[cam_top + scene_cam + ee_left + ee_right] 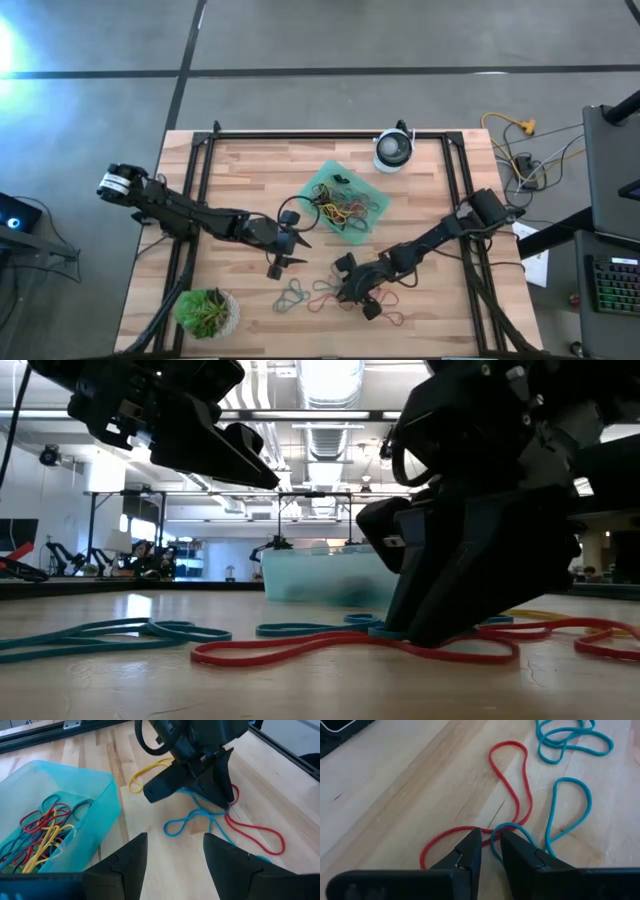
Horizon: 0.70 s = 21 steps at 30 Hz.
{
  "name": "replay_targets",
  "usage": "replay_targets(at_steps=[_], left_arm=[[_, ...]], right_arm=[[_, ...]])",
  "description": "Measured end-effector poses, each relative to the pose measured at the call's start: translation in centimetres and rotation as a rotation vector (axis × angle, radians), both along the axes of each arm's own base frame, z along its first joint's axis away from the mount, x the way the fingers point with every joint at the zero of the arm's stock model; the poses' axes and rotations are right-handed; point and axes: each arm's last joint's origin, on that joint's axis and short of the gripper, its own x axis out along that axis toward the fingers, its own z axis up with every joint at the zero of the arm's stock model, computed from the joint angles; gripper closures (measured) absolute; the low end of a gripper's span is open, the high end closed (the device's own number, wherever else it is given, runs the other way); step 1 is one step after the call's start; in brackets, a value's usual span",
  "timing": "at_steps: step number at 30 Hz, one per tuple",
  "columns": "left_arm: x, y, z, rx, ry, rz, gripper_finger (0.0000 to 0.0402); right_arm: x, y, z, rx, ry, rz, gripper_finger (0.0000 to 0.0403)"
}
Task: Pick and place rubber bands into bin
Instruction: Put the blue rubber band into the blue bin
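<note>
Red and blue-green rubber bands (512,780) lay tangled on the pale wooden table (250,170), in front of the bin and near the table's front edge; the right wrist view showed a long red loop (509,767) crossing a blue-green loop (570,810) exactly where the right gripper (491,851) had its fingertips. Those fingertips stood on the wood with only a narrow gap between them, the crossing of the two bands lying in or just ahead of that gap; whether either band was actually pinched could not be told. The step in hand was judged to be the pick: closing on a band at the table surface. The bin (372,218), a translucent mint-green tray near the table's middle, already held a heap of red, yellow and dark bands (42,827); a yellow band (145,772) lay loose on the wood beside it. The left gripper (175,857) hovered between the bin and the loose bands with its fingers partly open, holding nothing. The next move was judged to call for finishing the closure, lifting straight up, and checking that one band came free; because red and blue-green loops overlapped there, both might rise together or snag. Carriage to the bin would follow. A potted plant (205,312) and a round white-and-black device (394,150) stood clear of the work.
</note>
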Motion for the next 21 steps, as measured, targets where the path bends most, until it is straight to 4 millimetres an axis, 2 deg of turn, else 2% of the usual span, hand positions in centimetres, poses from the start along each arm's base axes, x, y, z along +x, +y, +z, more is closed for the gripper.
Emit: replay_targets(at_steps=[9,15,21], left_arm=[[-0.01,0.0,-0.02,0.0,0.002,0.0,0.0223],[-0.01,0.0,-0.01,0.0,0.002,0.0,0.0223],[-0.01,0.0,-0.01,0.001,0.002,0.0,0.0223]], right_arm=[[0.01,-0.08,0.2,-0.015,0.024,-0.007,0.0342],[-0.07,-0.09,0.04,-0.042,0.019,0.022,0.0388],[-0.19,-0.15,0.38,-0.052,0.014,0.025,0.0394]])
